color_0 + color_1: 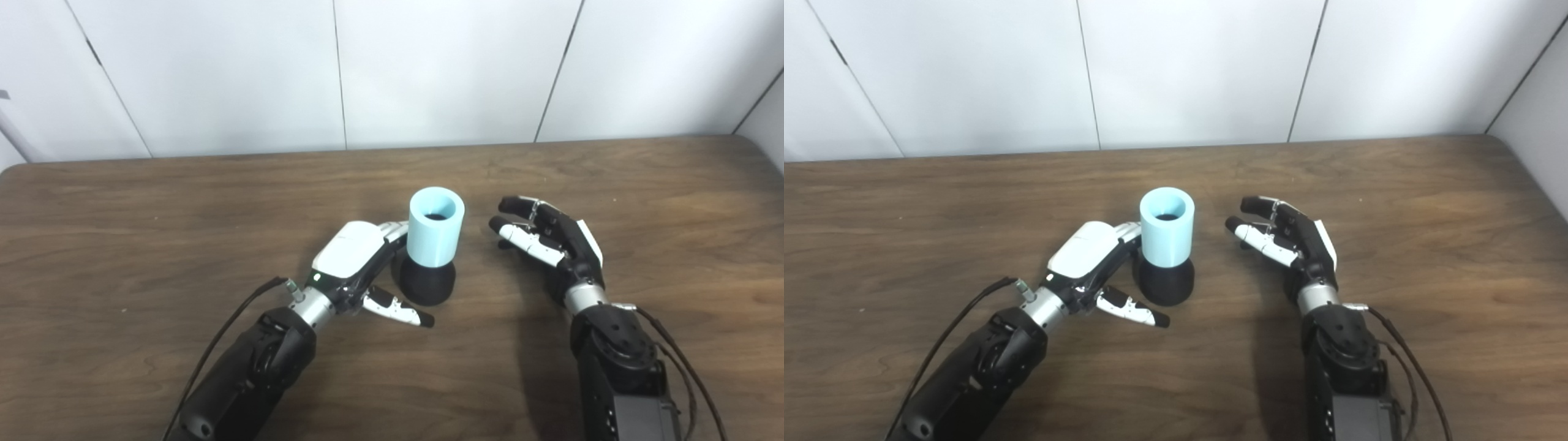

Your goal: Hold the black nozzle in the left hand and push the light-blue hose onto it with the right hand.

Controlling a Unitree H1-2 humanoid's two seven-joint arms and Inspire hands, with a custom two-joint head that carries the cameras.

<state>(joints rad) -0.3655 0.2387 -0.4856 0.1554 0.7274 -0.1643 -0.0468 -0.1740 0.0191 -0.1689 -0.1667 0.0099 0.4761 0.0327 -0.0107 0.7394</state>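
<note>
Already the light-blue hose stands upright on the black nozzle mid-table, left hand just beside the pair, fingers behind, thumb splayed in front, gripping nothing. Right hand hangs well clear, fingers loosely spread, empty. Risk (my judgement): unsupported, the rounded nozzle may rock, and a brushing left thumb could topple the stack.

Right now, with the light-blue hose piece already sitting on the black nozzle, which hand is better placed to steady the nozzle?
Left. The left hand is beside the rounded black nozzle, fingers behind it and thumb in front. The right hand is open, apart from the light-blue cylindrical hose.
</note>
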